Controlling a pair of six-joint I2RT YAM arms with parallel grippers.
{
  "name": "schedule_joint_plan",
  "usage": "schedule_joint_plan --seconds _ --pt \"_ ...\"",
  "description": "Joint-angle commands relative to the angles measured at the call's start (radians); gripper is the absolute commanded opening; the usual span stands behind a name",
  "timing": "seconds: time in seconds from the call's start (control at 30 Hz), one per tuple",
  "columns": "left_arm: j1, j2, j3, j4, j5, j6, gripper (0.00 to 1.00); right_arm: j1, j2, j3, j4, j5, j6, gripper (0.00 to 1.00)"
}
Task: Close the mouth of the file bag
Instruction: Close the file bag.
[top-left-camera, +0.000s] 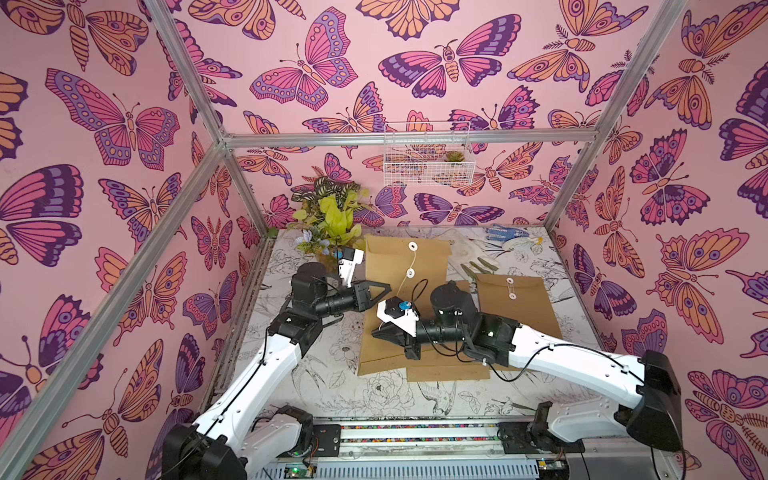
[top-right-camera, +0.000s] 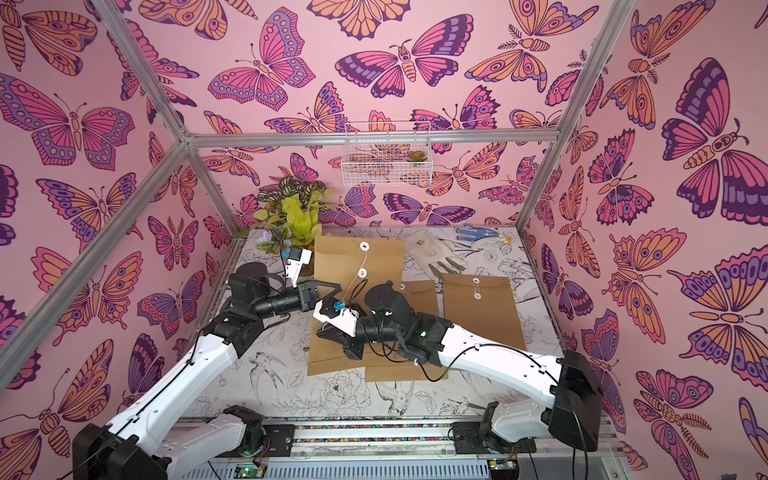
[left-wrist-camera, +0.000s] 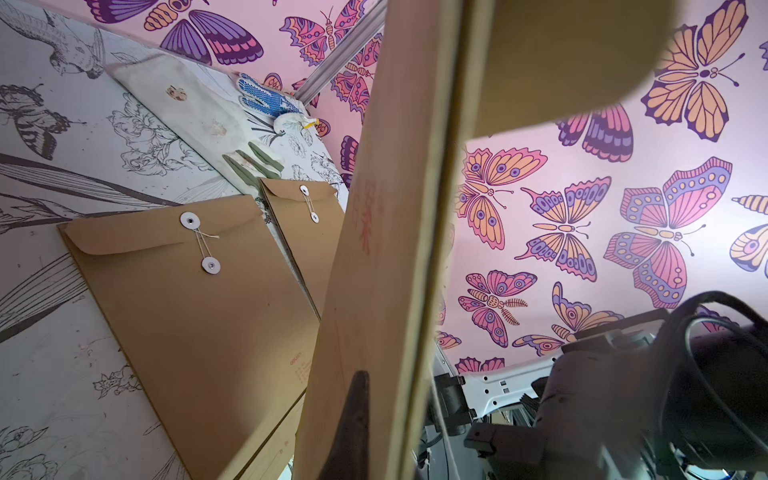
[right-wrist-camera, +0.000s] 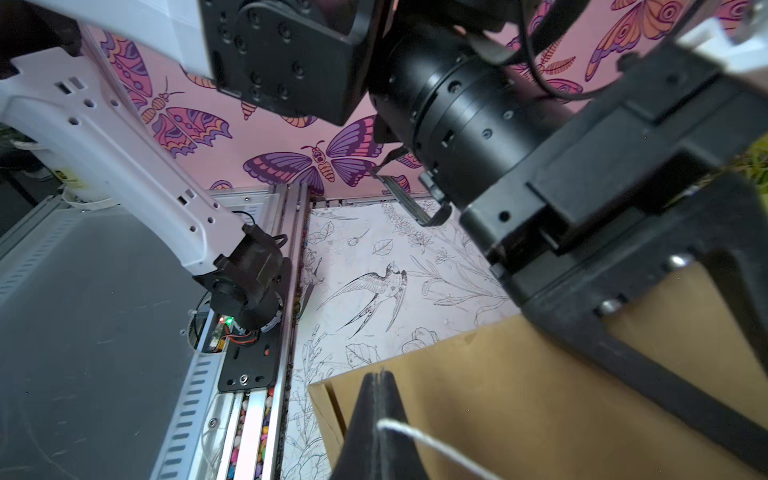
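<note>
File bag (top-left-camera: 390, 266) is held up above the tabletop (top-left-camera: 316, 374) between both arms. The left end effector (top-left-camera: 384, 289) is closed tight, and it seems to pinch the bag's side edge, but that is hard to see. The right end effector (right-wrist-camera: 376, 399) is closed on the white string (right-wrist-camera: 432, 444).

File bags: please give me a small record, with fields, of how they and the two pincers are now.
task bag: brown file bag, its string leading from the discs to the right pincer
left pincer: shut on the file bag's edge
right pincer: shut on the string
other bags: two closed file bags, strings wound between discs
back of table: gloves, plant
</note>
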Motion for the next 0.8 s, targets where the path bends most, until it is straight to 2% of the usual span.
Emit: schedule_joint_plan --seconds 0.0,0.57,0.7,0.77 --pt "-0.003 -0.028 0.011 0.005 0.052 0.019 0.0 -0.034 0.021 0.016 0.015 -0.103 0.056 0.0" --pt "-0.002 0.019 0.038 0.049 0.135 0.015 0.0 -0.08 0.094 -0.042 -0.004 -0.173 0.102 0.0" --pt "-0.001 0.092 0.082 0.052 0.174 0.031 0.0 -0.144 0.126 -0.053 0.059 -0.276 0.16 0.0" --pt "0.003 0.109 0.071 0.076 0.18 0.061 0.0 -0.189 0.121 -0.073 0.084 -0.279 0.201 0.0"
